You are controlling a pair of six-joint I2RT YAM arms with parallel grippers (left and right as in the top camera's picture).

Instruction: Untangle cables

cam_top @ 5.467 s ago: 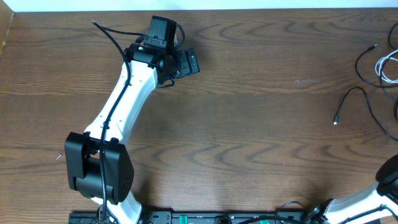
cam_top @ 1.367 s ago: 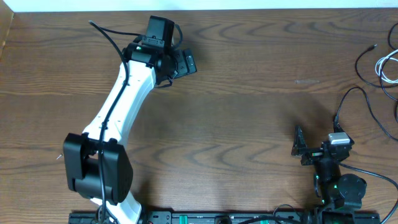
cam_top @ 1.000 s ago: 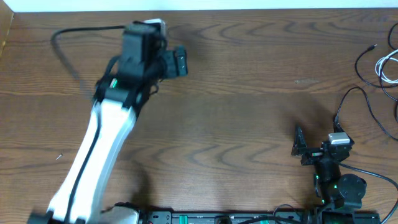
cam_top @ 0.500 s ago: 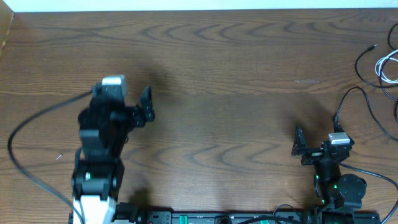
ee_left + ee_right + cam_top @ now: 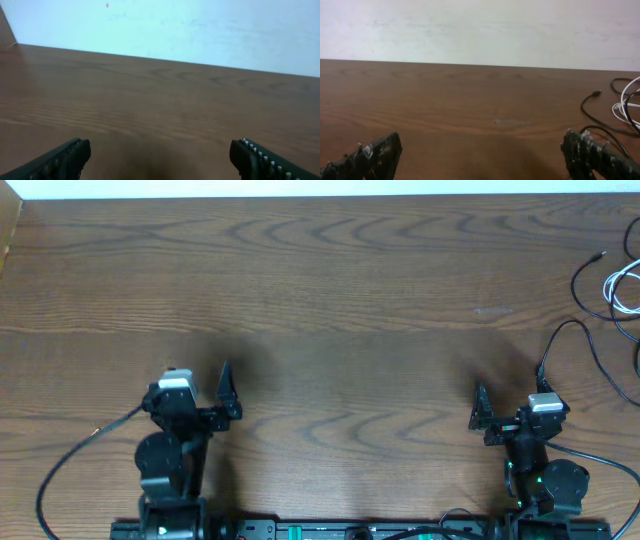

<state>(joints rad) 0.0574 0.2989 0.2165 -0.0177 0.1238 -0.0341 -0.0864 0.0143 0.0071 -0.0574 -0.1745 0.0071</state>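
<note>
Cables, black ones and one white, lie loose at the table's right edge. The left claw hangs wide and empty at front left. The right claw is also wide and empty, near a black plug end.

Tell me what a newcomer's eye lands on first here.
First come the thin cables gathered at the right edge of the table. A white cable loops among the black ones, and one black plug end lies apart, nearer the right arm. Next are the two arms folded at the near edge, with the left gripper and right gripper both open and holding nothing.
</note>
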